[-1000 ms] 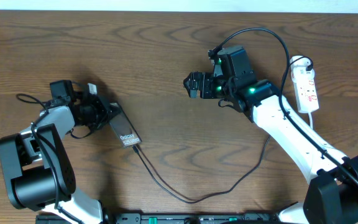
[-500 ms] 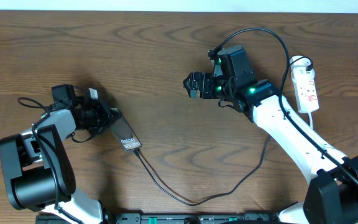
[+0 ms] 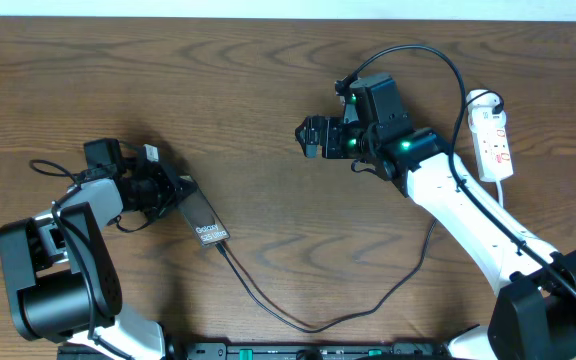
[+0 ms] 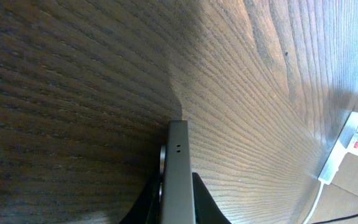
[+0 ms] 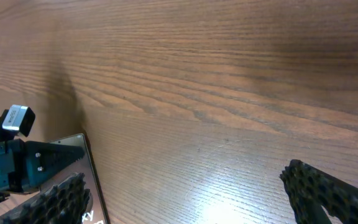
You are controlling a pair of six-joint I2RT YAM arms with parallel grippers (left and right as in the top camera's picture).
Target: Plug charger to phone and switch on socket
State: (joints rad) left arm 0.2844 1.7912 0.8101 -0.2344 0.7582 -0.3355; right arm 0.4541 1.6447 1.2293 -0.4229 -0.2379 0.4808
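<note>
The left claw [image 3: 179, 189] was clenched on the upper end of the phone [image 3: 201, 216]. In the left wrist view its fingers [image 4: 140, 208] sat on either side of the slab's thin grey edge. This grip looked meant to brace the phone and leave its far end free, because that lower end, pointing away from the claw, was where the charger [image 3: 268, 305] met it. From overhead the plug tip appeared to be seated in the phone, though the joint was too small to be sure. Whether the phone rested on the table [image 3: 268, 80] or was held just off it could not be told.

From the phone's lower end the charger ran in a slack loop toward the near edge, then rose to the right and passed under the right arm [image 3: 468, 215]. That slack meant nothing was pulling on the plug.

Well to the right of the phone the right claw [image 3: 306, 137] hung released, fingers spread and grasping nothing, with its opening turned back toward the phone.

Farthest right of the phone, beyond that arm, lay the socket [image 3: 493, 135] with its red switch marks facing up. Judging by this layout, the switch looked to be the remaining step, and the free right claw was the one nearer to it
</note>
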